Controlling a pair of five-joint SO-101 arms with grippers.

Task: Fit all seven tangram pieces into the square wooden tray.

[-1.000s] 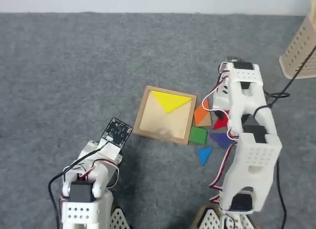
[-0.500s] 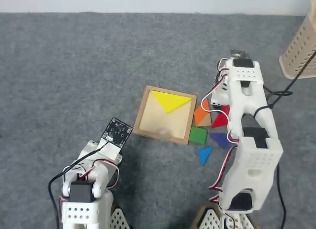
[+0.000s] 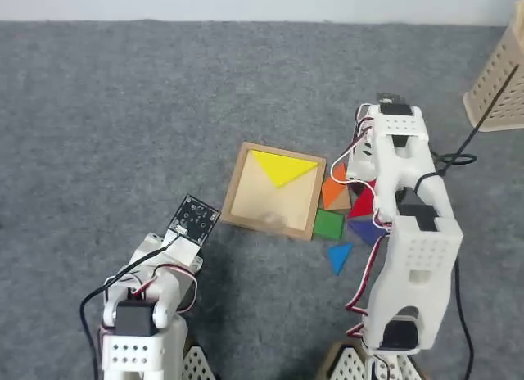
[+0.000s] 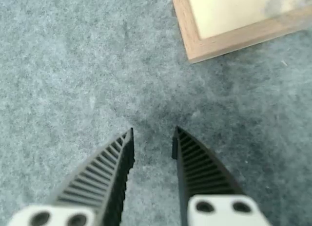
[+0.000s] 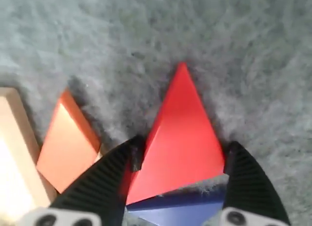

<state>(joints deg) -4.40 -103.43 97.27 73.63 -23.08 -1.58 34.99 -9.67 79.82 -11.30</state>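
Right gripper point(image 5: 181, 150) spread wide astride the red triangle point(image 5: 181, 120) beside the wooden tray point(image 3: 232, 192), gripping that triangle; left gripper point(image 4: 152, 138), narrowly parted and empty, hovers near the tray's corner; yellow triangle point(image 3: 282, 167) lies inside.

Right arm point(image 3: 407, 179) first stretched slightly farther out, then drew back and shifted sideways toward tray point(image 3: 237, 201). It now covers more of red triangle point(image 3: 363, 203) and purple piece point(image 3: 366, 229). Right tool point(image 5: 183, 147) ends over red triangle, fingers spread either side.
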